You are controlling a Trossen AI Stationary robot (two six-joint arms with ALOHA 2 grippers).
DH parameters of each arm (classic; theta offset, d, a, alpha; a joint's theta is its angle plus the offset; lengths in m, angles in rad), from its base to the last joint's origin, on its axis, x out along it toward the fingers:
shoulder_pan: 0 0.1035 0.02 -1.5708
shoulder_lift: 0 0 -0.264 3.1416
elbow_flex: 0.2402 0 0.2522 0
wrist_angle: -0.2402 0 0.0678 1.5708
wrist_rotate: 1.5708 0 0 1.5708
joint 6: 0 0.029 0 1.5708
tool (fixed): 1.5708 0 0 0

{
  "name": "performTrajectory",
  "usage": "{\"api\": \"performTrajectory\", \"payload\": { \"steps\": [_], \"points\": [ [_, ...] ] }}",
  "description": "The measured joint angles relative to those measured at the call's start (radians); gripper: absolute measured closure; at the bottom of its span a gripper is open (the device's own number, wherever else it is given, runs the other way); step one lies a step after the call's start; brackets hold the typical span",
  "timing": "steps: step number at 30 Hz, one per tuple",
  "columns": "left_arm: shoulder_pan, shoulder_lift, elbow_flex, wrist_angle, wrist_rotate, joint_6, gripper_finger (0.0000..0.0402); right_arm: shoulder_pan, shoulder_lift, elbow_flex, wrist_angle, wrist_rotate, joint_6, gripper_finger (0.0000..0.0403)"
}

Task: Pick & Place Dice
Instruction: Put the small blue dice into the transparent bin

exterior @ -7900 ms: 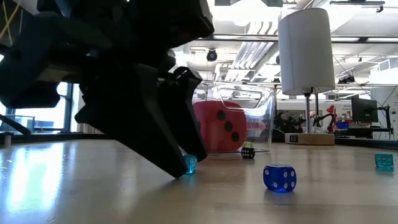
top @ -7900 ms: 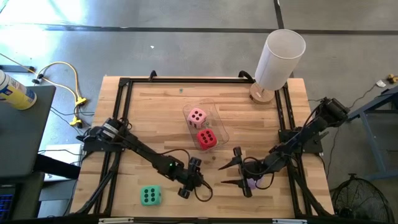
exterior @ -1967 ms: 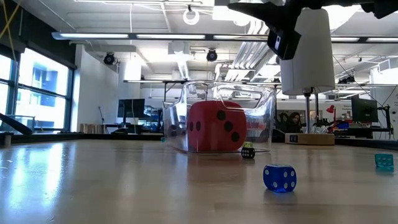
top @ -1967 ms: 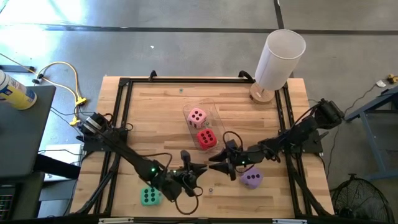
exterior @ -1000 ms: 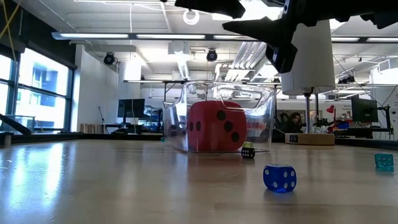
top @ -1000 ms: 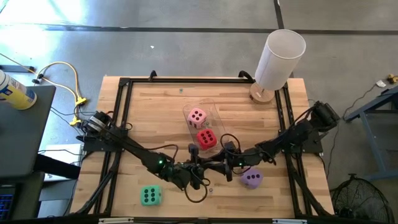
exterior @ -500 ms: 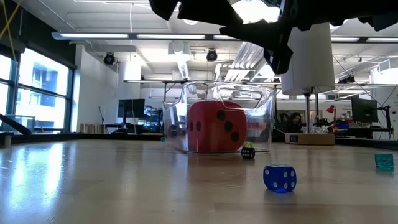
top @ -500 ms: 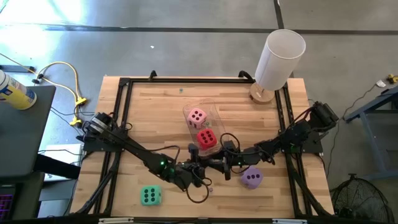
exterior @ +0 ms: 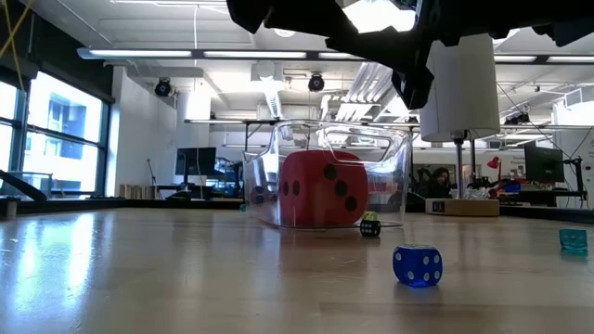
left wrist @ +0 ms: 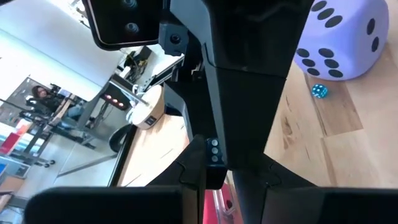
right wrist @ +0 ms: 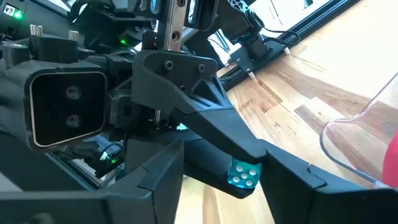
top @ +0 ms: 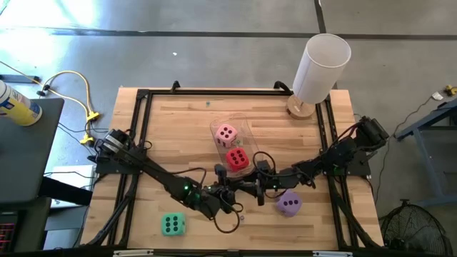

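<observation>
The green die (top: 171,225) is sitting near the table's (top: 178,118) front edge on the left, and the purple die (top: 288,205) is lying well apart from it on the right, with a tiny blue die (exterior: 417,265) resting on the wood in front. Just behind them, the two arms are meeting tip to tip over the middle of the table, raised off the wood. The left gripper (top: 230,193) is pinching a small teal die (right wrist: 242,173) between its fingertips. The right gripper (top: 246,188) is facing it with its fingers spread wide on either side of that die, not touching it. Farther back, the red die (top: 237,159) and the pink die (top: 226,133) are sitting side by side inside the clear bin (top: 254,150), pink behind red. A white cylinder (top: 321,68) is standing at the far right corner.
</observation>
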State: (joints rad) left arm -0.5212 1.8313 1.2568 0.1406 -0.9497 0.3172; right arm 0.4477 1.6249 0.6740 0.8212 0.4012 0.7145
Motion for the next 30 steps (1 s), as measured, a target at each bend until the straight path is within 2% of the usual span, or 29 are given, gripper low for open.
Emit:
{"api": "performTrajectory", "payload": {
  "steps": [6,11,16,23,30],
  "points": [
    [-0.003,0.0,0.0,0.002,-0.008,0.012,0.0354,0.001,0.0,0.0,0.0,0.012,-0.004,0.0267],
    [-0.002,0.0,0.0,0.0,-0.009,0.023,0.0354,0.0,0.0,0.0,-0.002,0.017,-0.004,0.0293],
    [-0.004,0.0,0.0,0.0,-0.008,0.037,0.0353,0.001,0.0,0.0,-0.004,0.017,-0.009,0.0298],
    [-0.009,0.0,0.0,0.005,-0.007,0.111,0.0325,0.001,0.0,0.0,-0.007,0.015,-0.028,0.0301],
    [-0.009,-0.001,0.0,0.005,-0.007,0.123,0.0319,0.001,0.0,0.0,-0.007,0.016,-0.036,0.0302]
  ]
}}
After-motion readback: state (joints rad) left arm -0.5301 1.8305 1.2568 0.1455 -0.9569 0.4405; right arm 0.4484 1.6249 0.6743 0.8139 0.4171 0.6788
